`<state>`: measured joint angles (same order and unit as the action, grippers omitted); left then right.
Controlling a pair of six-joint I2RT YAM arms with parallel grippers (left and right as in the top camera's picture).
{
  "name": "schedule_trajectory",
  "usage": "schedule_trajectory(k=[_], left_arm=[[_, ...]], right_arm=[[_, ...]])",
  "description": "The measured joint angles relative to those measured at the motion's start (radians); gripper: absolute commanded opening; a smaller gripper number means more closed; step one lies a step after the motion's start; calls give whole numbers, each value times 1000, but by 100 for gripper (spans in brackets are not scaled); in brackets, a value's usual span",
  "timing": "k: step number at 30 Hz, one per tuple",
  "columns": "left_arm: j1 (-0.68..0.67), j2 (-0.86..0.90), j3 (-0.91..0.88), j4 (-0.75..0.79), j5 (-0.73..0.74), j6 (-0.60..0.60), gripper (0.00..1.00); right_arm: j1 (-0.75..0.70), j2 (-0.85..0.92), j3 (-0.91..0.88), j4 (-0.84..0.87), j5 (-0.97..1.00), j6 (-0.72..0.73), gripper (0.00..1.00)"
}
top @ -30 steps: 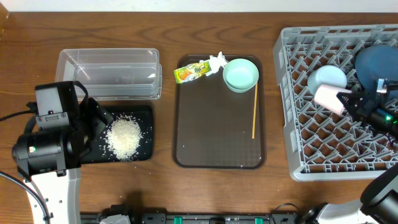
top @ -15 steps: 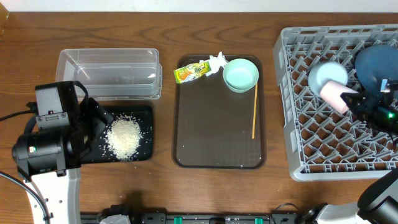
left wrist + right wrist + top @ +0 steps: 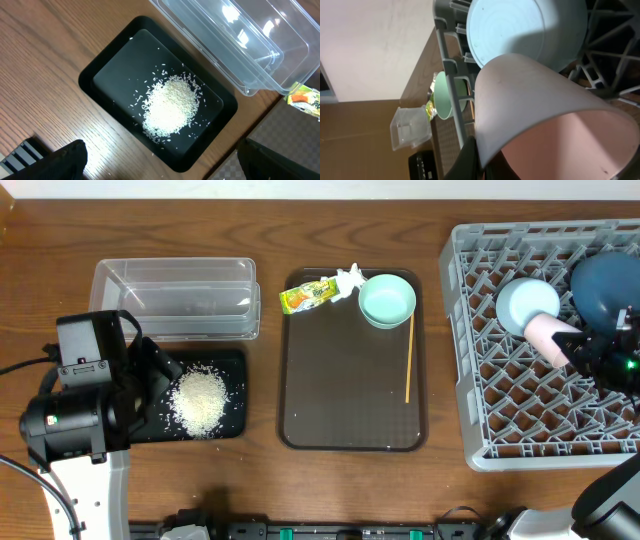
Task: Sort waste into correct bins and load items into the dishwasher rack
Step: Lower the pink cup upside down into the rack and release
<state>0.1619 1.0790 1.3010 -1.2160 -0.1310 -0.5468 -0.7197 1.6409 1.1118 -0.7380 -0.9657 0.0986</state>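
The step in hand is loading the dishwasher rack. The right gripper is pressed together on the rim wall of the small pink cup and holds it over the middle of the rack's visible part, just beside the light blue bowl, with the dark blue plate further right. The cup is smooth, pale pink and tilted on its side, its mouth toward the gripper. I cannot tell whether it touches the bowl or rests on the pegs.

The next move probably calls for settling the cup between the pegs, clear of the bowl, before letting go.

The left gripper hangs spread wide over the black tray, where the rice lies heaped. On the brown serving tray the mint green bowl, chopstick, snack wrapper and tissue remain to be sorted.
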Motion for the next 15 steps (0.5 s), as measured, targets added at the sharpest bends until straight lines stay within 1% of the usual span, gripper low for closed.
schedule_trajectory(k=[6,15], left_arm=[[0,0,0,0,0,0,97],[0,0,0,0,0,0,98]], right_arm=[[3,5,-2,-1,-36,-24,1],[-1,30,-16,2,-122,-126,1]])
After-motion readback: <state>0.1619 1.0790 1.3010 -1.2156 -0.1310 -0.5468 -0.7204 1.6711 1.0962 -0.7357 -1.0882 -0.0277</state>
